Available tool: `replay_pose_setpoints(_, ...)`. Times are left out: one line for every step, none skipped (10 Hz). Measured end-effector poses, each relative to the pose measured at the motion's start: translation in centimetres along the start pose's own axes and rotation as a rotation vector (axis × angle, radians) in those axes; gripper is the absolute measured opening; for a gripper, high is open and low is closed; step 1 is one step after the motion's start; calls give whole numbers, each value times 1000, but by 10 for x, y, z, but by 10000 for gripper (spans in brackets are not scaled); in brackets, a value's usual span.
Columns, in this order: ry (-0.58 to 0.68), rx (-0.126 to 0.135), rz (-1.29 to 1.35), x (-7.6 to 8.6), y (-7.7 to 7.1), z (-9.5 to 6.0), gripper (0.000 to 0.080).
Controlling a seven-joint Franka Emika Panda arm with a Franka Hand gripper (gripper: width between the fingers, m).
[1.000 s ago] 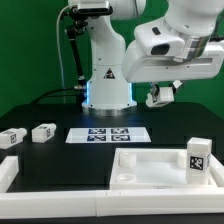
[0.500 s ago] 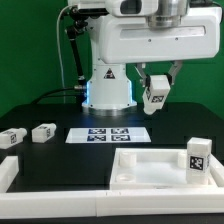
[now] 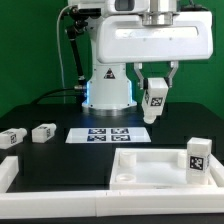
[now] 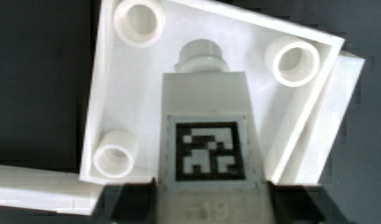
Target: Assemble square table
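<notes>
My gripper (image 3: pixel 154 90) hangs above the black table, shut on a short white leg (image 3: pixel 154 104) with a black-and-white tag. The leg points down, above and behind the square tabletop (image 3: pixel 140 172). In the wrist view the leg (image 4: pixel 208 110) sits between my dark fingers (image 4: pixel 130 205), its round tip over the tabletop (image 4: pixel 134 90), which shows round corner holes. Another tagged leg (image 3: pixel 197 157) stands upright at the tabletop's corner on the exterior view's right. Two loose legs (image 3: pixel 10 138) (image 3: pixel 43 131) lie at the left.
The marker board (image 3: pixel 110 134) lies flat in front of the robot base (image 3: pixel 108 90). Long white border bars (image 3: pixel 8 175) run along the left and front edges. A white bar end also shows in the wrist view (image 4: pixel 36 185).
The arm has swung toward the exterior view's left and the wrist has turned, so the held leg now hangs upright. It is slightly higher than a second ago.
</notes>
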State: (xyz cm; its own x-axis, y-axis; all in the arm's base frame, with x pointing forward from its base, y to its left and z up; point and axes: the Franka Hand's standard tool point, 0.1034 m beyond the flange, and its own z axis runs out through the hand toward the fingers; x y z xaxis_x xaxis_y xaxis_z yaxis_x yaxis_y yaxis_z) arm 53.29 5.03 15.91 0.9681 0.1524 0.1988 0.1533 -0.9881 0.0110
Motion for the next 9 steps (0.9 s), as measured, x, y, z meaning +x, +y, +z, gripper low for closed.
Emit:
replay_pose_setpoints(71, -13, -1, 0, 3, 2, 290)
replay_pose_setpoints(105, -16, -11, 0, 9, 4, 290)
replay_pose_setpoints(119, -14, -35, 1, 14, 5, 290)
replay_pose_setpoints(119, -14, -35, 1, 14, 5, 290)
replay_pose_setpoints(119, -14, -35, 1, 14, 5, 290)
replay_pose_setpoints(119, -14, -35, 1, 14, 5, 290)
replay_pose_setpoints(119, -14, -35, 1, 14, 5, 290)
replay_pose_setpoints(119, -14, -35, 1, 14, 5, 290)
replay_pose_setpoints(119, -14, -35, 1, 14, 5, 290)
